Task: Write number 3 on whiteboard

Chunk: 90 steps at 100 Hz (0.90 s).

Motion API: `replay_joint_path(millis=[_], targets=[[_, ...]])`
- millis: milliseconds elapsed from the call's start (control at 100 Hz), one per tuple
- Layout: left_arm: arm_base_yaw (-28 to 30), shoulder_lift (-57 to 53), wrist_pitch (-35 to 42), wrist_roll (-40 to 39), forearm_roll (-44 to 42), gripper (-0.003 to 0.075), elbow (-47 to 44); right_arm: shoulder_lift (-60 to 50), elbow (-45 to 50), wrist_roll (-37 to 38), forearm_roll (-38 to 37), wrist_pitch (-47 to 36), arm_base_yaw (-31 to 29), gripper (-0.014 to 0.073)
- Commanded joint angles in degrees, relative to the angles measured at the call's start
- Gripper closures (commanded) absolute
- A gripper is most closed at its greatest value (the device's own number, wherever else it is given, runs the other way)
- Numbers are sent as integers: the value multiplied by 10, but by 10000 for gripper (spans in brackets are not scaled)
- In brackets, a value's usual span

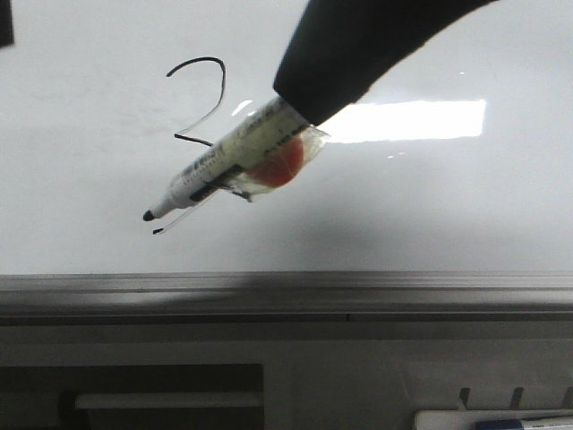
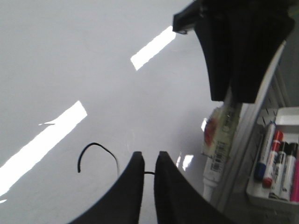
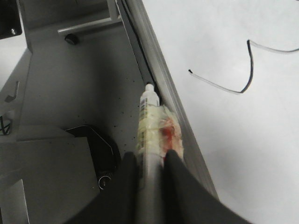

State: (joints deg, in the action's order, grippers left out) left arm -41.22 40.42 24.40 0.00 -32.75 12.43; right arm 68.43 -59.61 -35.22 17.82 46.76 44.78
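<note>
Right claw (image 1: 300, 112) beside number 3 (image 1: 201, 98)

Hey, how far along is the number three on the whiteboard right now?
Done: the top curve and middle notch of the number 3 are drawn on the whiteboard. In hand: the right gripper holds the marker, its tip off the board. Left: whether the bottom stroke is complete is unclear, since the marker covers it.

I see a thin black number 3 (image 1: 201, 103) on the glossy pale grey-white whiteboard (image 1: 89, 179), edged by a grey rail (image 1: 286, 291). The white marker (image 1: 215, 170) carries black print, a black tip and an orange-red patch under clear tape.
</note>
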Motion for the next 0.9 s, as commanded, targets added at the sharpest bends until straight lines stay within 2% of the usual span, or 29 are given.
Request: replay_joint_path(millis=[0, 80, 150, 490, 750, 890], targets=[[-2, 25, 51, -6, -38, 527, 18, -10, -19, 0, 5, -20, 0, 653], [-2, 48, 61, -6, -43, 387, 21, -6, -23, 0, 4, -20, 0, 653], [-2, 70, 61, -6, -44, 344, 27, -1, -32, 0, 2, -19, 0, 653], [-2, 158, 61, 0, -77, 346, 82, 37, -82, 0, -4, 5, 8, 653], [-2, 172, 33, 0, -89, 347, 83, 48, -110, 0, -6, 26, 25, 653], [-2, 172, 27, 0, -89, 372, 83, 48, -110, 0, -6, 26, 25, 653]])
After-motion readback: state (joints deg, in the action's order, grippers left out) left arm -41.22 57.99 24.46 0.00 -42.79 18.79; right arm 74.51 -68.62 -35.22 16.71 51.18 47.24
